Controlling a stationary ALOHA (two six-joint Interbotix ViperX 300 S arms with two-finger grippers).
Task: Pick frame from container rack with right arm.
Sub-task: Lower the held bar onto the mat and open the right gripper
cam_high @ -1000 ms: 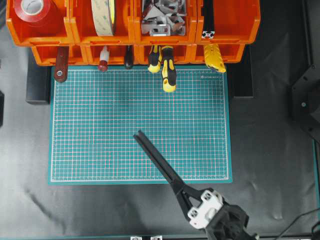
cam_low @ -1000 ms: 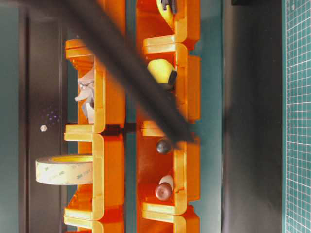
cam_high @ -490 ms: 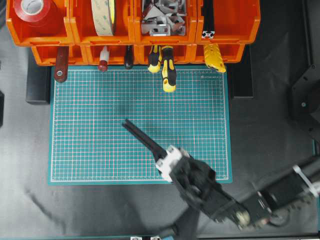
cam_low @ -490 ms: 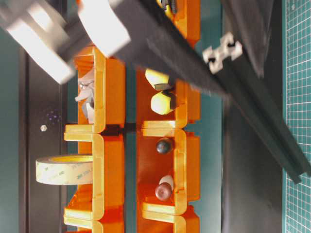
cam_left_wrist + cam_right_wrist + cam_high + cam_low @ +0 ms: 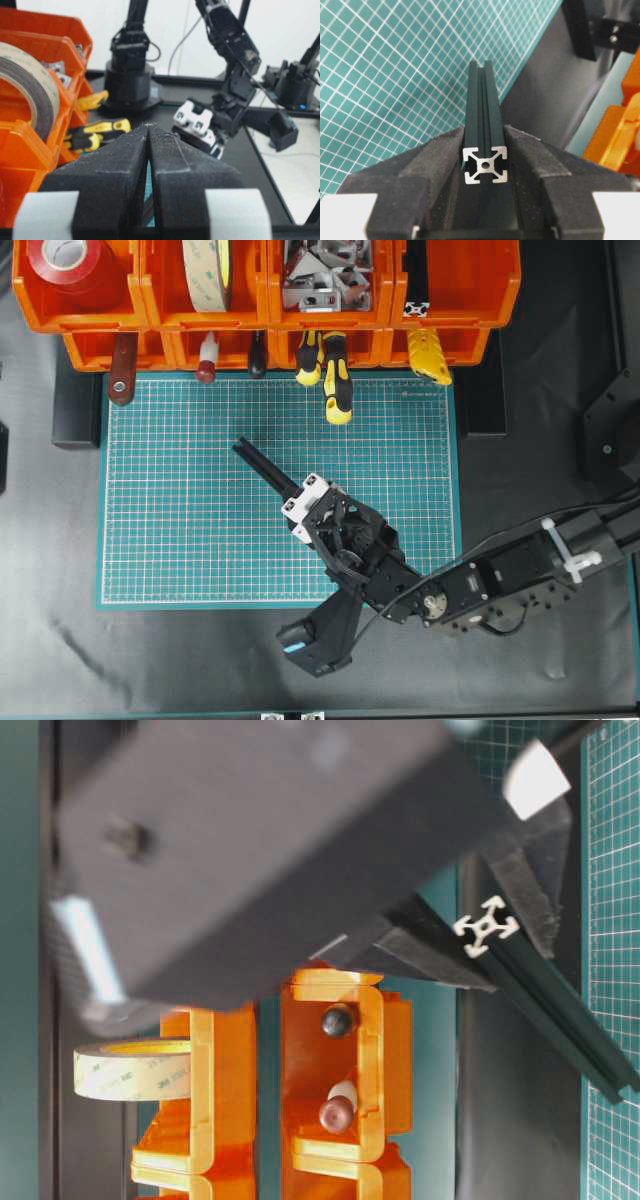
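Note:
My right gripper [image 5: 303, 498] is shut on the frame [image 5: 265, 468], a black grooved bar held by one end. The bar points up-left over the middle of the green mat [image 5: 170, 510]. In the right wrist view the frame [image 5: 482, 100] runs away from me, its pale cut end squeezed between both fingers [image 5: 437, 157]. The table-level view shows that cut end [image 5: 486, 927] in front of the orange container rack [image 5: 372, 1050]. The rack [image 5: 455, 295] lines the mat's far side. My left gripper [image 5: 148, 129] is shut on nothing and does not show in the overhead view.
A second black bar [image 5: 416, 280] lies in the rack's upper right bin. Yellow-and-black screwdrivers [image 5: 337, 390] and other tool handles stick out of the lower bins over the mat's far edge. Tape rolls [image 5: 205, 270] sit in the upper left bins. Black cloth surrounds the mat.
The right arm has swung from the table's near edge up and left over the mat, carrying the frame with it. The grip has stayed the same.

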